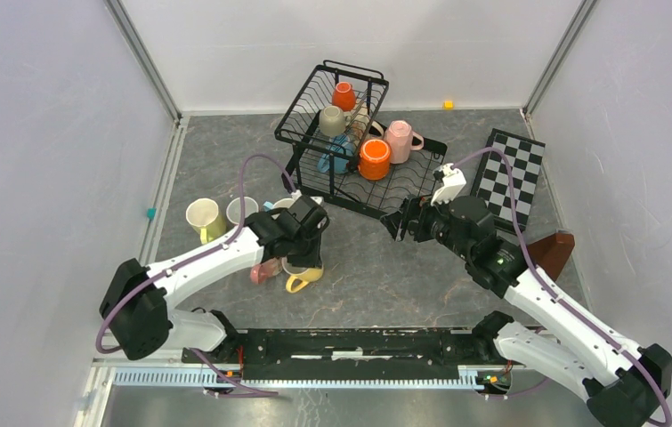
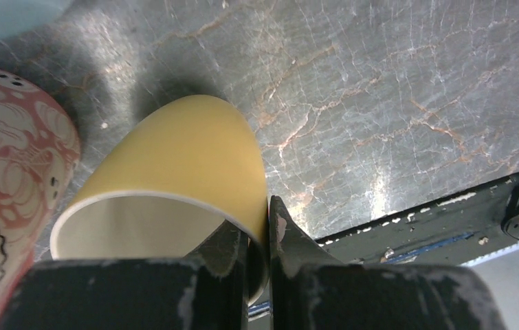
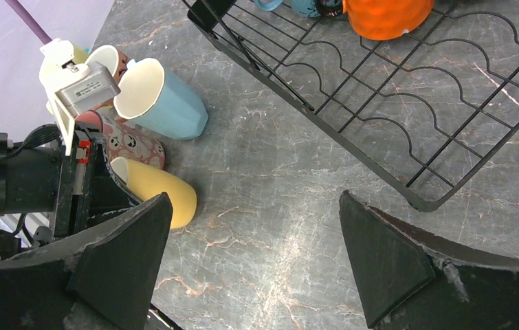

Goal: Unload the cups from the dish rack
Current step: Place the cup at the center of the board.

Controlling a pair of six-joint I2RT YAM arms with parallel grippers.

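The black wire dish rack (image 1: 314, 107) stands at the back centre. It holds a small orange mug (image 1: 344, 95), a beige mug (image 1: 332, 120), a blue mug (image 1: 336, 157), a larger orange mug (image 1: 374, 158) and a pink mug (image 1: 399, 140). My left gripper (image 1: 305, 260) is shut on the wall of a yellow mug (image 2: 174, 158), one finger inside the rim and one outside, low over the table. A pink patterned mug (image 2: 9, 165) lies beside it. My right gripper (image 3: 256, 234) is open and empty, just in front of the rack's lower tray (image 3: 394, 89).
A yellow-green mug (image 1: 205, 218), a white mug (image 1: 241, 210) and a light blue mug (image 3: 163, 96) sit on the table to the left. A checkered board (image 1: 514, 169) and a brown object (image 1: 553, 252) lie to the right. Grey walls enclose the table.
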